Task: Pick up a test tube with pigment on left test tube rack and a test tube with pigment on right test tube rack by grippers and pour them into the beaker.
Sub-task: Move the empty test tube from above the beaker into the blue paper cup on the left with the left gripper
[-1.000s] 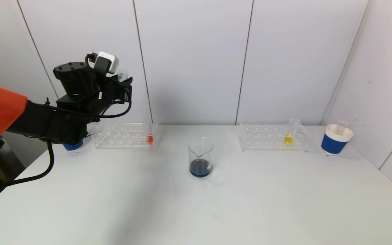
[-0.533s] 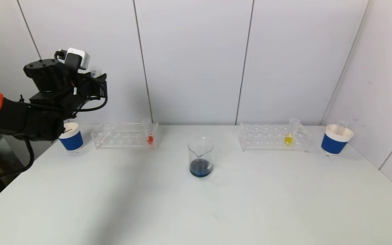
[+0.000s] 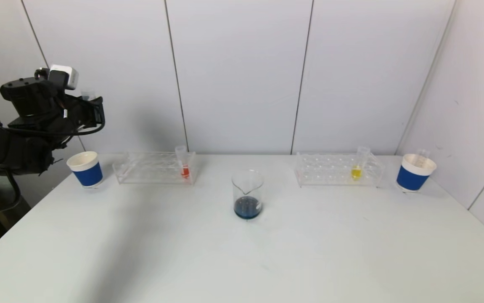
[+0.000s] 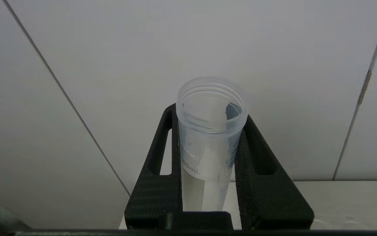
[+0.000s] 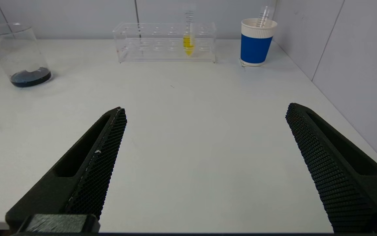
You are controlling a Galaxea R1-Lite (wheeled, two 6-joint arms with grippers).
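My left gripper (image 3: 88, 107) is raised high at the far left, above the left blue cup (image 3: 85, 168). It is shut on a clear empty test tube (image 4: 209, 144), held upright. The beaker (image 3: 247, 194) stands mid-table with dark blue liquid in its bottom. The left rack (image 3: 155, 167) holds a tube with red pigment (image 3: 184, 171). The right rack (image 3: 337, 169) holds a tube with yellow pigment (image 3: 356, 171), which also shows in the right wrist view (image 5: 188, 44). My right gripper (image 5: 204, 113) is open and empty, raised over the table's near right side.
A blue cup (image 3: 415, 172) with an empty tube in it stands at the far right, near the wall. The white table (image 3: 242, 261) ends at the left edge beside the left cup. White wall panels stand close behind the racks.
My left arm has swung left and back from above the left rack's end to above the left cup, carrying the empty tube. The cup is now uncovered.
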